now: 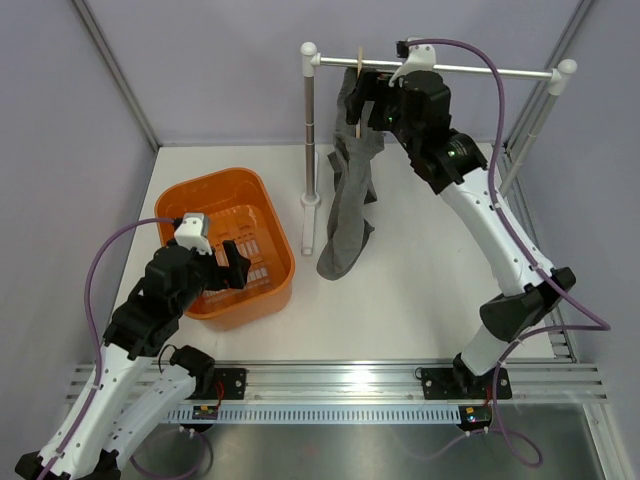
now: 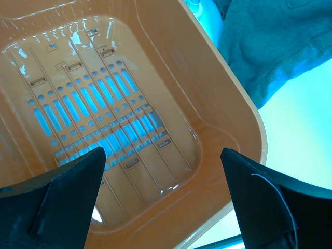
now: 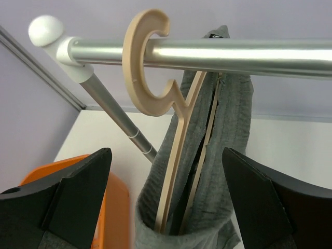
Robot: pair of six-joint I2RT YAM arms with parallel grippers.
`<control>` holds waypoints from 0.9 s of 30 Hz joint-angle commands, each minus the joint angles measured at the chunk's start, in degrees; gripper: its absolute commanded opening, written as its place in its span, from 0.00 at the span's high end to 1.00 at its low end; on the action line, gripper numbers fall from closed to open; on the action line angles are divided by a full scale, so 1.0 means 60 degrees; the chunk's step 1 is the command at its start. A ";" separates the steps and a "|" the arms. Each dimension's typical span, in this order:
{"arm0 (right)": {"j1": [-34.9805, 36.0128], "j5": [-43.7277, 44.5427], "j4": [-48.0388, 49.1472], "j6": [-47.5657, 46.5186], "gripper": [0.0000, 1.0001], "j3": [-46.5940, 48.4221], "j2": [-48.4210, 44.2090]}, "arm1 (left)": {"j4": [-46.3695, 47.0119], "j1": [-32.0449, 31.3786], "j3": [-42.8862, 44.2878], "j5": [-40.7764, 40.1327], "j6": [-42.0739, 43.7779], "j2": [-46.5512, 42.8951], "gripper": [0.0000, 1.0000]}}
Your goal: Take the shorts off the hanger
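Overhead, silver rail (image 3: 249, 52) through hanger (image 3: 134, 65) hook.

The hanger (image 3: 131, 59) sinks into the shorts (image 3: 233, 145) (lower loop hidden, cut off below).

Orange basket (image 1: 245, 306) on white table (image 1: 400, 285), left of silver rail stand (image 1: 527, 73).

- The shorts (image 1: 350, 200) — draped over the hanger (image 1: 357, 60) on the silver rail (image 1: 500, 72); their lower end reaches the table (image 1: 420, 280).
- Your right gripper (image 1: 366, 100) — at the shorts' top, just below the rail.
- Your left gripper (image 1: 234, 262) — above the orange basket (image 1: 212, 177), fingers apart.
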 commanded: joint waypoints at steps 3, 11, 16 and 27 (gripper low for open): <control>0.0504 0.1176 0.0141 -0.0794 0.06 0.1159 0.0776 | 0.0405 0.0023 0.0214 0.0358 0.0169 -0.0135 0.01; 0.0534 0.2069 0.0975 -0.1101 0.12 0.1585 0.1846 | 0.0405 0.0038 0.0200 0.0373 0.0169 -0.0179 0.01; 0.0548 0.2421 0.1137 -0.1321 0.16 0.2126 0.2533 | 0.0391 0.0038 0.0185 0.0387 0.0169 -0.0164 0.01; 0.0548 0.3037 0.1577 -0.1380 0.43 0.2142 0.3062 | 0.0391 0.0023 0.0171 0.0344 0.0154 -0.0164 0.01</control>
